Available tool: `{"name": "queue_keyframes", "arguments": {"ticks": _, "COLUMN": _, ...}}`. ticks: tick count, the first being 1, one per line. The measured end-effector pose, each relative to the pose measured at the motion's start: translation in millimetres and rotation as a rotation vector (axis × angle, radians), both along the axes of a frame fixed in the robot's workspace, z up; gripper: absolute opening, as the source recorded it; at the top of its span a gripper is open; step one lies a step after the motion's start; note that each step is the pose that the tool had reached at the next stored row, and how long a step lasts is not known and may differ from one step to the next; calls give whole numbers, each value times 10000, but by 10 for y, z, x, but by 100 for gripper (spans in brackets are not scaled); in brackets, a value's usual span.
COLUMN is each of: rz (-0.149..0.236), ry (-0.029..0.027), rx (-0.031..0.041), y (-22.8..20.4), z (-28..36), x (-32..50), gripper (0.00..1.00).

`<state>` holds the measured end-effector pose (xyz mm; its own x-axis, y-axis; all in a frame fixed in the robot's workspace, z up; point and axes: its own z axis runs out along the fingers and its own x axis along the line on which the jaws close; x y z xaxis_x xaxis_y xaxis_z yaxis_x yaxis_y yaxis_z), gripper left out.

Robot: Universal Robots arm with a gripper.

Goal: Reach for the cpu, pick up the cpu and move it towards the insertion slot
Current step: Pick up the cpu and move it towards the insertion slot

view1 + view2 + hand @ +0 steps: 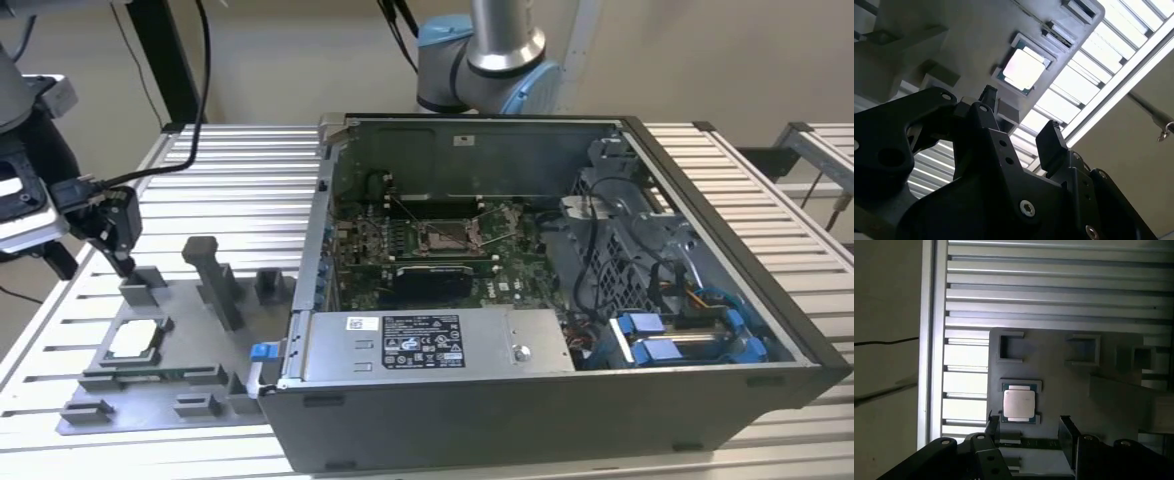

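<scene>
The claw (123, 262) hung at the exterior view's left, over the grey fixture tray (187, 350) on the slatted metal surface (240, 180), its two fingers spread wide and gripping nothing. The cpu (138, 340) lay flat in a recess of that tray, toward the exterior view's lower left, near the claw but apart from it. In both wrist views the cpu (1024, 70) (1019, 404) showed just beyond the spread fingertips (1066, 426). The insertion slot (447, 237) sat on the green board inside the uncovered computer case (561, 410), near the exterior view's centre, well apart from the cpu
</scene>
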<state>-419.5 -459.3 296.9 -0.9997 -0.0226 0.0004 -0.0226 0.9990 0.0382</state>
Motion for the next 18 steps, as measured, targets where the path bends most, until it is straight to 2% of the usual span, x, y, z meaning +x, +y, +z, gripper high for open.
{"name": "queue_keyframes", "arguments": {"ticks": 18, "rz": 0, "ry": -1, "rx": -1, "y": -7, "z": -69, "x": -9, "gripper": 100}}
